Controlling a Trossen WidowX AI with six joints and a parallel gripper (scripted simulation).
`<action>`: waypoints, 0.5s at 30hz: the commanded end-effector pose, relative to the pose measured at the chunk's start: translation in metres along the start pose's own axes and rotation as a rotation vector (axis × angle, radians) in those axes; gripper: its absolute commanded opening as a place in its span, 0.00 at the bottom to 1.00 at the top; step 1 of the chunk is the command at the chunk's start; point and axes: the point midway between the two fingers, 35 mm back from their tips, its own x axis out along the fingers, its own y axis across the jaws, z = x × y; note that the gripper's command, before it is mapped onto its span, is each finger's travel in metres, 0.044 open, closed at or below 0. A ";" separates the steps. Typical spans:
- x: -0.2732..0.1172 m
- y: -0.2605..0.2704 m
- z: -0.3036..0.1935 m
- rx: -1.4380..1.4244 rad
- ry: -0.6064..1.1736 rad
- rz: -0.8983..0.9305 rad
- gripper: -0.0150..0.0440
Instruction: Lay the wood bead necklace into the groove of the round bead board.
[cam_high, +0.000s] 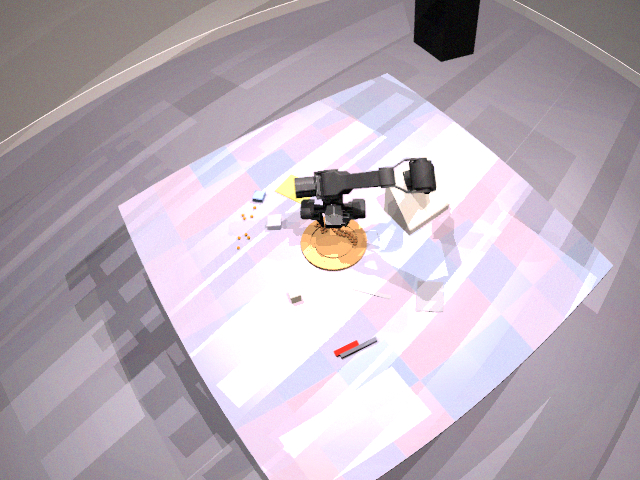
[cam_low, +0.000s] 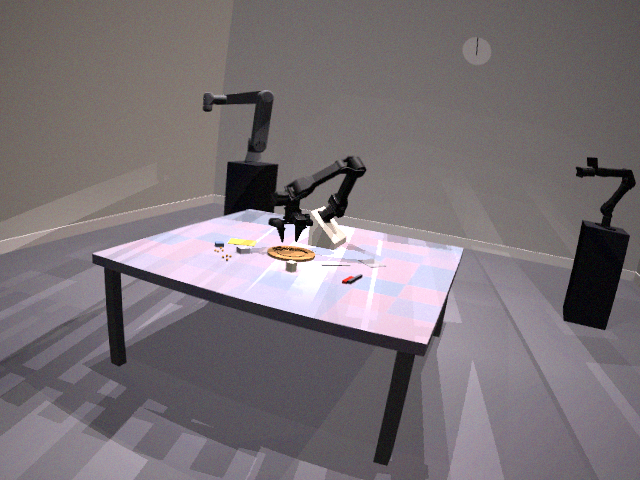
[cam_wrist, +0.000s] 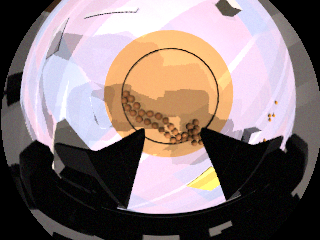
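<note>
The round orange bead board (cam_high: 315, 256) (cam_low: 290, 258) (cam_wrist: 170, 38) lies flat on the table, with a thin ring-shaped groove line. The brown wood bead necklace (cam_high: 346, 235) (cam_wrist: 150, 114) lies on the board in a bunched double strand. In the wrist view it runs from the left side of the ring across its inside to the lower right, where beads cluster, a few outside the line. My gripper (cam_low: 290, 241) (cam_wrist: 173, 132) is open and empty, pointing down above the board's back part. In the wrist view its right fingertip is beside the bead cluster. In the top view the arm hides the fingertips and some beads.
A grey block (cam_high: 273, 222) (cam_wrist: 251, 135), a blue block (cam_high: 258, 196), a yellow sheet (cam_high: 287, 189) (cam_wrist: 205, 181) and small orange beads (cam_high: 243, 216) lie left of or behind the board. A small cube (cam_high: 295, 298) (cam_wrist: 228, 7), red pen (cam_high: 345, 348) and grey pen (cam_high: 359, 348) lie in front.
</note>
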 end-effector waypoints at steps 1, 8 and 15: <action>-0.006 0.022 -0.006 -0.451 0.008 0.012 0.78; -0.006 0.022 -0.006 -0.451 0.008 0.012 0.78; 0.006 0.022 -0.006 -0.451 0.008 0.012 0.78</action>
